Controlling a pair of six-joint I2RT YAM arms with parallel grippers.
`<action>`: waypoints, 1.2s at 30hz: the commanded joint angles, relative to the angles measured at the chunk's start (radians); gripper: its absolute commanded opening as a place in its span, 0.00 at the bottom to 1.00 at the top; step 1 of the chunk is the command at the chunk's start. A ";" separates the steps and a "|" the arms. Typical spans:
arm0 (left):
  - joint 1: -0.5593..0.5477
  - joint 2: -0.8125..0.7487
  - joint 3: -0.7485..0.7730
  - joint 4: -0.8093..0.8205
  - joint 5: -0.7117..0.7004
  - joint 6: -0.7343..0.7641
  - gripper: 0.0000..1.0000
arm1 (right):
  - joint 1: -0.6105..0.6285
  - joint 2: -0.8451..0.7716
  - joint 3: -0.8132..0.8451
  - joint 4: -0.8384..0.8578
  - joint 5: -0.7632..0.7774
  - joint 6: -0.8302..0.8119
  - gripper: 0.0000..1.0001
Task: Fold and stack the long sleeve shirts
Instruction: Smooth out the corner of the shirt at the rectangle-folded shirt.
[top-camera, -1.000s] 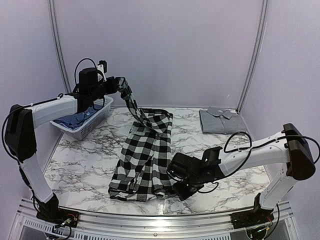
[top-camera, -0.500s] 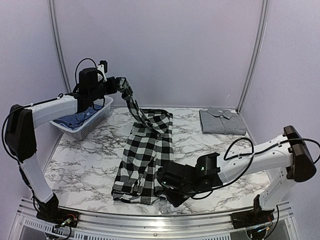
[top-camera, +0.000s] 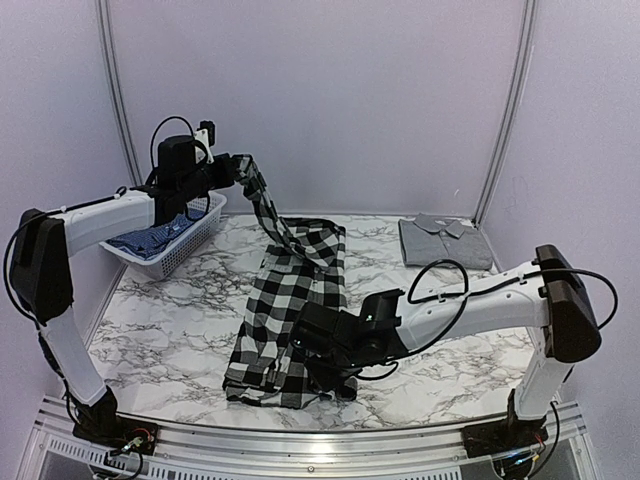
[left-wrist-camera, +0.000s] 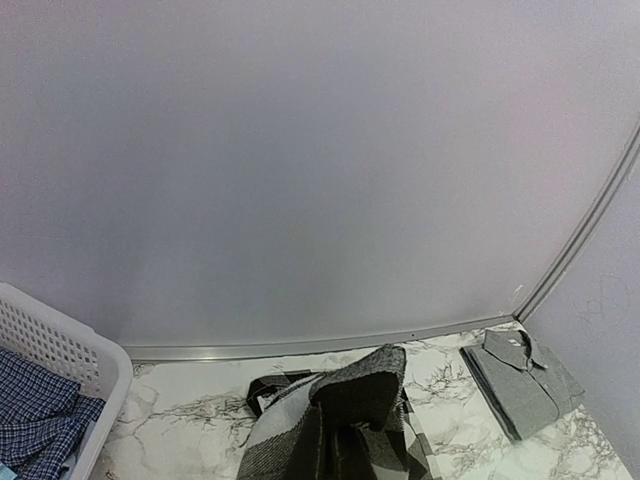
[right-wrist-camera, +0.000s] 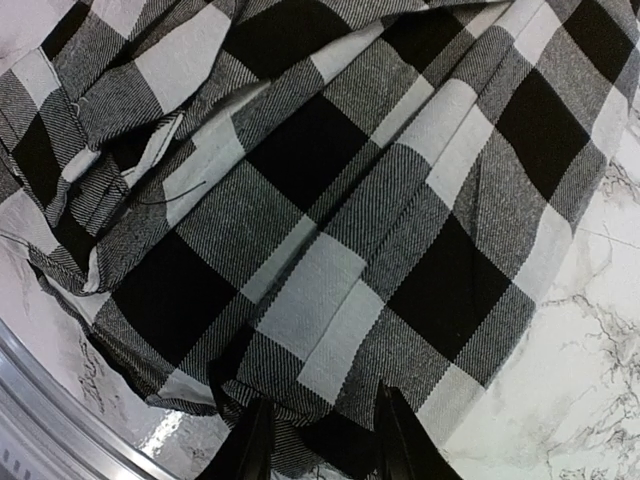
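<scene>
The black-and-white checked long sleeve shirt (top-camera: 290, 290) lies lengthwise on the marble table. Its far end is lifted up toward the left. My left gripper (top-camera: 243, 168) is shut on that raised end, high above the basket's right side. In the left wrist view the cloth (left-wrist-camera: 345, 410) hangs bunched at the bottom and hides the fingers. My right gripper (top-camera: 325, 372) is low at the shirt's near right hem. In the right wrist view its fingers (right-wrist-camera: 255, 445) are part open at the hem (right-wrist-camera: 300, 200). No letter band or collar shows.
A white mesh basket (top-camera: 190, 245) with blue checked cloth (top-camera: 150, 238) stands at the back left. A folded grey shirt (top-camera: 445, 242) lies at the back right, also in the left wrist view (left-wrist-camera: 520, 380). The metal table rail (top-camera: 300, 440) runs along the near edge.
My right arm has swept left along the near edge, leaving the shirt's right hem lying out on the table. The left arm and the raised end have not moved.
</scene>
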 joint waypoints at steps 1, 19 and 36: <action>0.006 0.003 0.029 0.027 0.012 0.005 0.00 | 0.001 0.012 0.009 -0.005 0.036 -0.038 0.32; 0.006 0.016 0.038 0.024 0.011 0.001 0.00 | 0.065 0.024 -0.053 0.001 0.144 -0.054 0.39; 0.006 0.016 0.044 0.023 0.012 0.002 0.00 | 0.077 0.008 0.026 0.057 0.210 -0.086 0.00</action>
